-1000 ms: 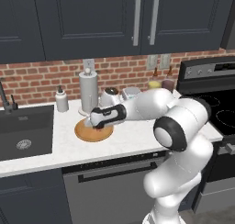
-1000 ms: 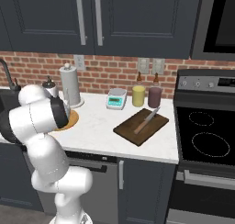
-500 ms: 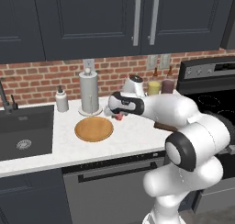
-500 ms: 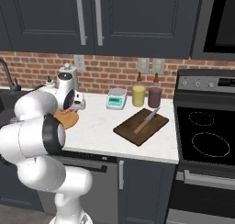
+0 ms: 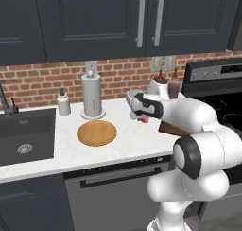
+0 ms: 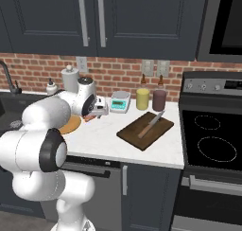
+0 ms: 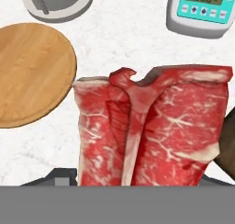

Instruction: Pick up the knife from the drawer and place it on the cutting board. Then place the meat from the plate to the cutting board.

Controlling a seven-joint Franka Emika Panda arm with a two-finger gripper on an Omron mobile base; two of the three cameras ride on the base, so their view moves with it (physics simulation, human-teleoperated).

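Meat (image 7: 151, 126) hangs clenched in my claw (image 6: 97, 108) above the white worktop (image 6: 108, 140), between the plate (image 5: 97, 133) and the cutting board (image 6: 145, 129). My plate lies bare near the paper towel holder (image 5: 91, 96) and soap bottle (image 5: 63, 103) at the worktop's back edge. A teal kitchen scale (image 7: 202, 9) sits just beyond the meat, toward the brick wall (image 6: 123, 74). On the cutting board, near the worktop's right edge beside the stove (image 6: 212, 145), rests the knife (image 6: 151, 123). Two jars (image 6: 151, 98), one yellow and one dark, stand behind the board. A sink (image 5: 23, 137) fills the worktop's left end, under dark cabinets (image 5: 118, 22).
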